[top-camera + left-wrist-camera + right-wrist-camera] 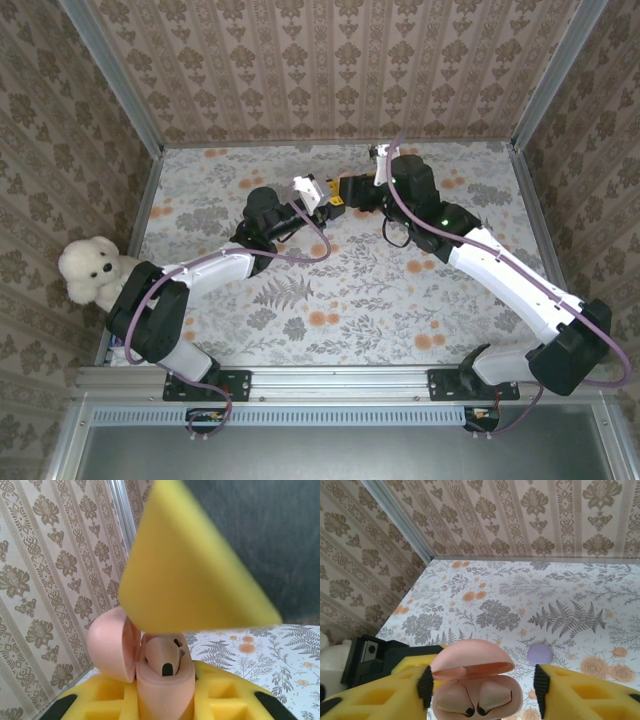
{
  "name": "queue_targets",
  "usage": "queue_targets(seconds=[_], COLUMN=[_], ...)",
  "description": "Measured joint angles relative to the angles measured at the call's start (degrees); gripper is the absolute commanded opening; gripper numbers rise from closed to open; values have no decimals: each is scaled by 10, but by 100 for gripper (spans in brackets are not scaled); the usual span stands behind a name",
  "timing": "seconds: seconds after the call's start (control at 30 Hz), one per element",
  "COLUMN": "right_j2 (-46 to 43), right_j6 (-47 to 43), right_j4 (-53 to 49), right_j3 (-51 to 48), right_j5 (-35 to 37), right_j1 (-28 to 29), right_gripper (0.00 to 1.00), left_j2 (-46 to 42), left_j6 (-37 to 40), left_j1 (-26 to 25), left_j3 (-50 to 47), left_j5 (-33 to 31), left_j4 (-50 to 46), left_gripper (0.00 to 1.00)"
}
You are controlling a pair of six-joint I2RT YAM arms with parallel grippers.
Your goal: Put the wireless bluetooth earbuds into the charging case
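The pink charging case (477, 692) stands with its lid (470, 662) hinged open, and two pink earbuds (492, 696) sit side by side in its wells. My left gripper (165, 700) is shut on the case body (165, 690), whose lid (107, 647) hangs to the left; one earbud (162, 657) shows in the mouth. My right gripper (482, 680) is open around the case, with its right pad (541, 682) clear of the case. One of its yellow fingers (190, 565) looms blurred above the case. The two grippers (330, 197) meet at mid-table.
A small lilac round object (540, 654) lies on the floral table (530, 600) beyond the case. A white teddy bear (90, 270) sits at the table's left edge. Patterned walls (330, 60) close in the back and sides.
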Motion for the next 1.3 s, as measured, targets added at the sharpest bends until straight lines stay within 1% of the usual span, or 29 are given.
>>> queue_targets(seconds=[0.07, 0.17, 0.23, 0.33, 0.4, 0.5, 0.57, 0.7, 0.8, 0.9, 1.03, 1.13, 1.3], right_j2=[-7, -17, -16, 7, 46, 115, 166, 258, 283, 274, 217, 174, 125], right_j6=[7, 17, 21, 23, 23, 20, 15, -1, -10, -12, -14, -10, 5], right_j4=[-5, -24, -47, -100, -140, -192, -230, -300, -326, -335, -331, -318, -292], right_j3=[5, 24, 54, 127, 195, 271, 311, 363, 367, 357, 292, 245, 191], right_j5=[2, 2, 2, -3, -19, -44, -59, -83, -96, -99, -101, -99, -82], right_j1=[-3, -15, -26, -44, -57, -69, -73, -75, -76, -74, -72, -71, -73], right_gripper=[66, 67, 66, 66, 66, 65, 64, 58, 55, 54, 54, 54, 61], left_j2=[0, 0, 0, 0, 0, 0, 0, 0, 1, 1, 2, 3, 5], left_j6=[0, 0, 0, 0, 0, 0, 0, 0, 0, 0, 0, 0, -3], left_j1=[0, 0, 0, 0, 0, 0, 0, 0, -1, -4, -3, -5, -4], left_j3=[0, -1, -3, -9, -13, -17, -18, -18, -23, -24, -24, -24, -24], left_j5=[0, 0, 0, 0, 0, 0, 0, 0, 5, 6, 2, 10, 15], left_j4=[3, 7, 9, 12, 12, 12, 12, 12, -1, -7, -8, -11, -11], left_gripper=[0, 0, 0, 0, 0, 0, 0, 0, 0, 0, 0, 0, 0])
